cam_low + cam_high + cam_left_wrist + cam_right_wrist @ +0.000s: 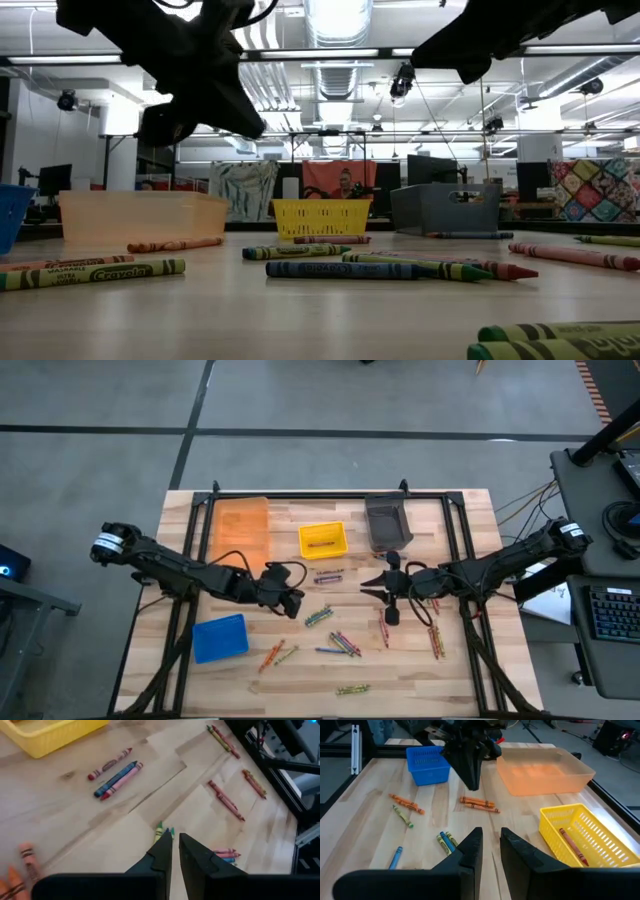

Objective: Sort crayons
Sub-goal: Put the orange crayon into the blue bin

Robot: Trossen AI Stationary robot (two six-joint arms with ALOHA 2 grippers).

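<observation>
Crayons lie scattered on the wooden table: a red and blue group (328, 575), green ones (318, 617), mixed ones (345, 643), orange ones (272, 655), olive ones (352, 688) and red ones (437, 640). One red crayon (570, 845) lies in the yellow bin (322, 540). My left gripper (298, 605) hovers above the table just left of the green crayons (161, 831). It is shut but for a narrow slit, and empty. My right gripper (368, 585) hovers right of the red and blue group, pointing toward the table's left. It is also nearly closed and empty (491, 840).
An orange bin (240, 530), the yellow bin and a grey bin (388, 522) stand along the far side. A blue bin (220, 637) stands at the near left. The two grippers face each other near the table's middle. Black frame rails (470, 560) run along both sides.
</observation>
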